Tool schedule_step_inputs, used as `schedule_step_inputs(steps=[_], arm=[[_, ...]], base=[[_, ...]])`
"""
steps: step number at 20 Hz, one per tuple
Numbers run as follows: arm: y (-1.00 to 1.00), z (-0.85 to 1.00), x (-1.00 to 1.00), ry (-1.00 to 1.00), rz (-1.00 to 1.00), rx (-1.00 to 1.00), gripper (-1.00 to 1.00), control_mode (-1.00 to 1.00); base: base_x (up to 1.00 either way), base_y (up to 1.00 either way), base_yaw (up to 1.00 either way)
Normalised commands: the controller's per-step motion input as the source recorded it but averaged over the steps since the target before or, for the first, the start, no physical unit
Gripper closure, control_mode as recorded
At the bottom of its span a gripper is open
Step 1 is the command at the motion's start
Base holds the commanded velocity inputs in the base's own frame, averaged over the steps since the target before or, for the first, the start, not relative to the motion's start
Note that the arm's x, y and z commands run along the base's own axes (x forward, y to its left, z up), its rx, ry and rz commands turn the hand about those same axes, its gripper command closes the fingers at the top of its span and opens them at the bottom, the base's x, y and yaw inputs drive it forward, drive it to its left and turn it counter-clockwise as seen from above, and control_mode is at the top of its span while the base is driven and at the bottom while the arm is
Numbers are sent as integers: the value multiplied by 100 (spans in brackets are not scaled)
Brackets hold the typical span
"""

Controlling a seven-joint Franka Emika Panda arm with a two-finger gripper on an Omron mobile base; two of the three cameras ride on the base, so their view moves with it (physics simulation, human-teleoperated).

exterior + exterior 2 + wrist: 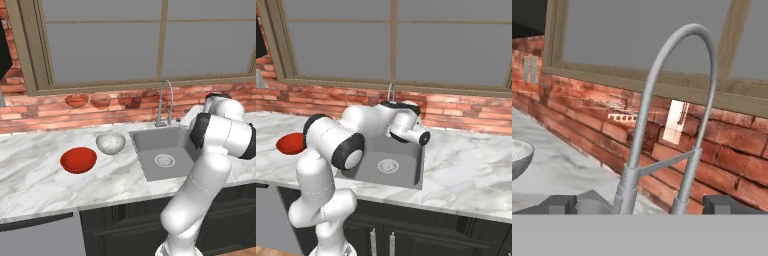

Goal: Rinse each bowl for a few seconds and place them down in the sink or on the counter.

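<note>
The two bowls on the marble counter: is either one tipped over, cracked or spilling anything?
Nothing stands out. The wide glossy red bowl and the deeper white grey-speckled bowl both sit upright on the white marble counter, left of the grey metal sink, close together, no spill around them. No crack shows, though fine damage would be too small to tell.

I see a wide wood-framed window at twelve o'clock above a red brick wall; dark cabinets run at six o'clock.
</note>
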Motion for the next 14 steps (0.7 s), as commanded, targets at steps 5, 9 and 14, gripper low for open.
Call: schedule_step_inputs(steps=[5,9,14], arm=[[-10,-18,46,0,7,6,-100,-100],[-3,-23,39,0,7,6,-100,-100],[0,-30,32,0,6,5,-100,-100]], base=[[0,0,0],[0,0,0],[0,0,0]])
